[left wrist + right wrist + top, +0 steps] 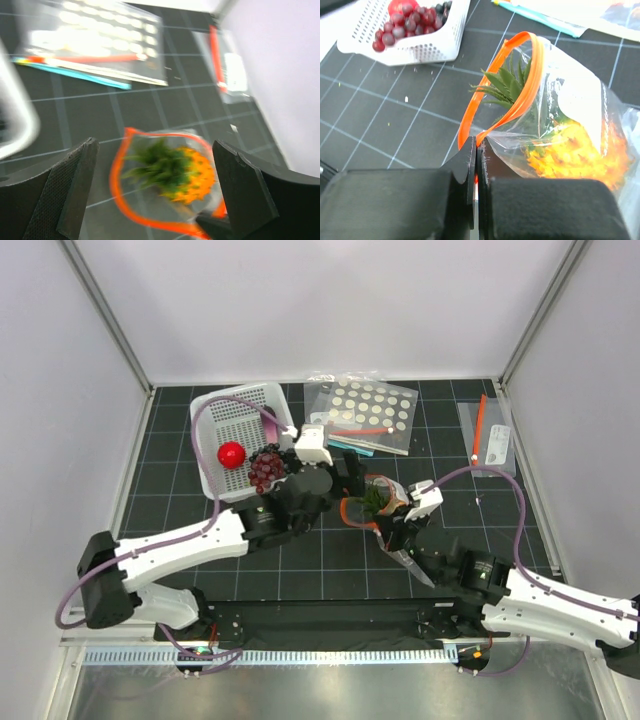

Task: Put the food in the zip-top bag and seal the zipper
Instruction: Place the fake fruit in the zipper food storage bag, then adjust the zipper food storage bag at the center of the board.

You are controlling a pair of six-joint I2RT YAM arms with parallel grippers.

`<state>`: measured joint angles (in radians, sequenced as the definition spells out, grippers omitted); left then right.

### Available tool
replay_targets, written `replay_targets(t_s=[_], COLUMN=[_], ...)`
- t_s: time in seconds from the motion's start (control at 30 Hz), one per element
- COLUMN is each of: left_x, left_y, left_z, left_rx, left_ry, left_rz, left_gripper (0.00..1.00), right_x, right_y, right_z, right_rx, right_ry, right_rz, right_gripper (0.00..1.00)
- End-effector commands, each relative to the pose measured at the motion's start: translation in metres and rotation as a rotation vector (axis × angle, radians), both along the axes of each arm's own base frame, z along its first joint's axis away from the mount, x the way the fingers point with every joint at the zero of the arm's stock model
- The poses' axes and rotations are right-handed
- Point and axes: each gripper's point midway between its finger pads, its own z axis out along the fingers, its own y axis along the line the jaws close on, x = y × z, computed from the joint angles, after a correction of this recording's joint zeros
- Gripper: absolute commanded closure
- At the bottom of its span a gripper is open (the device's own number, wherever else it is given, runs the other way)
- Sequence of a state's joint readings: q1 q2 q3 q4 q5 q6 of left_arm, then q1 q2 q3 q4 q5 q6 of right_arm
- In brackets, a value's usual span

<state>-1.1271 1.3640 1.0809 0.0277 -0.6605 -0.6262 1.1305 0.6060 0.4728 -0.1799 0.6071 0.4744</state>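
**Pineapple bagged, other fruits in the basket**

The small clear crinkly zip-top bag (580, 100) is held up over mid-table, its red-orange zipper (530, 75) gaping in a loop. Inside is one orange toy pineapple (570, 150) with green leaves. The white perforated plastic basket (245, 392) holds one red grape bunch, one black grape bunch, one red apple (232, 453) and a pink-purple item. The right gripper (477, 165) is clenched on the bag's rim. The left gripper (157, 195) is spread wide above, grasping nothing.

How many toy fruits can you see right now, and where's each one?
4. The pineapple is inside the zip-top bag; the two grape bunches and the apple lie in the white basket. Others may be hidden.
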Motion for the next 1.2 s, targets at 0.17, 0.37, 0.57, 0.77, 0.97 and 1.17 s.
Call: replay_targets(t_s=[0.17,0.37,0.57,0.77,0.97,1.17], left_x=[0.015,0.019,0.017,0.021,0.024,0.025], left_y=[0.082,0.049,0.016,0.008,0.006,0.022], left_z=[-0.031,-0.063,-0.091,-0.118,-0.120,-0.098], left_rx=[0.180,0.123,0.163,0.195,0.198,0.190], left_ry=[0.071,0.218,0.308,0.364,0.375,0.302], left_rz=[0.144,-0.064,-0.179,-0.181,-0.199,-0.163], left_gripper=[0.00,0.00,0.20,0.43,1.00,1.00], right_x=[0.022,0.020,0.019,0.019,0.018,0.019], right_y=[0.001,0.001,0.004,0.011,0.008,-0.003], right_z=[0.081,0.061,0.055,0.052,0.049,0.051], right_rx=[0.161,0.200,0.176,0.177,0.167,0.123], right_ry=[-0.175,-0.175,-0.166,-0.161,-0.164,-0.155], right_rz=[-0.103,-0.094,-0.076,-0.058,-0.057,-0.092], right_gripper=[0.99,0.99,0.99,0.99,0.99,0.51])
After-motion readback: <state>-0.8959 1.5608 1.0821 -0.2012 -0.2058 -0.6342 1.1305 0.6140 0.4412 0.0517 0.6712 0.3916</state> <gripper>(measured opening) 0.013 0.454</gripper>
